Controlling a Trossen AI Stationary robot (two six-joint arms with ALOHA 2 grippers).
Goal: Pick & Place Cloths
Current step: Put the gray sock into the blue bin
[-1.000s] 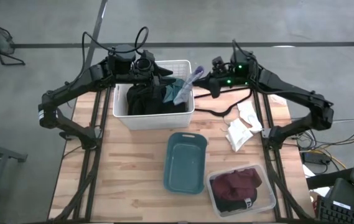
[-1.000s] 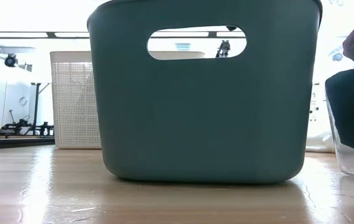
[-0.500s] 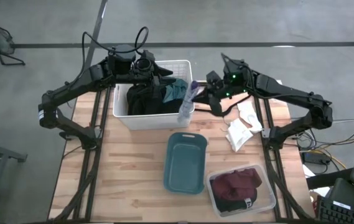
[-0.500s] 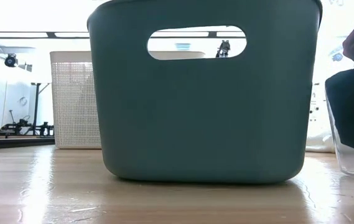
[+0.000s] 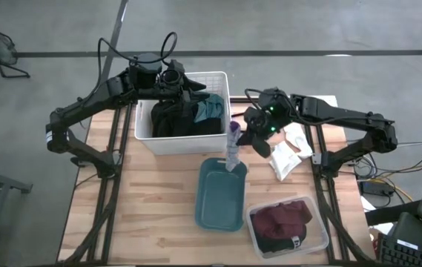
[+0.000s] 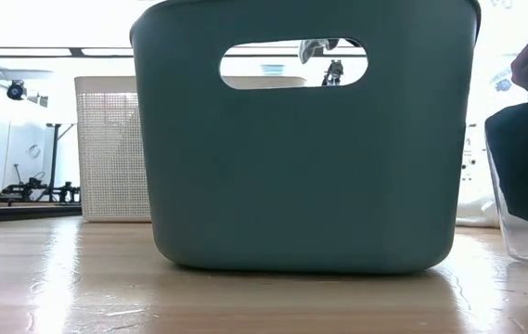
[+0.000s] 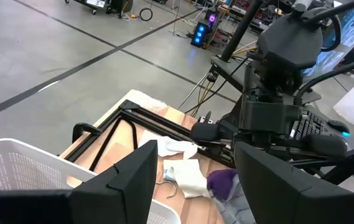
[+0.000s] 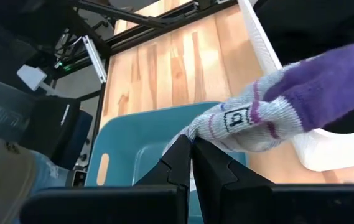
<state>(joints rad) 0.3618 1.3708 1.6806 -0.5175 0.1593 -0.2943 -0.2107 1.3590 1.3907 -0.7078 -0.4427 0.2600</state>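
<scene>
Overhead view. The right gripper [image 5: 239, 139], right of frame centre, has its fingers pressed together on a grey sock with purple toe [image 5: 233, 148]. The sock hangs with its long axis nearly vertical in the frame, purple end toward the top beside the gripper, grey end pointing down over the upper rim of the teal bin [image 5: 219, 194]. In the right wrist view the sock [image 8: 276, 109] runs diagonally from the fingertips [image 8: 183, 155] at lower centre to its purple end at the upper right.

The left gripper [image 5: 183, 84], fingers spread, hovers over the white basket [image 5: 159, 139] at upper centre, which holds black cloth [image 5: 172, 117] and teal cloth [image 5: 212, 107]. A clear bin [image 5: 322, 236] at lower right holds maroon cloth [image 5: 285, 218]. White cloth [image 5: 288, 152] lies on the table [image 5: 144, 200] at right.
</scene>
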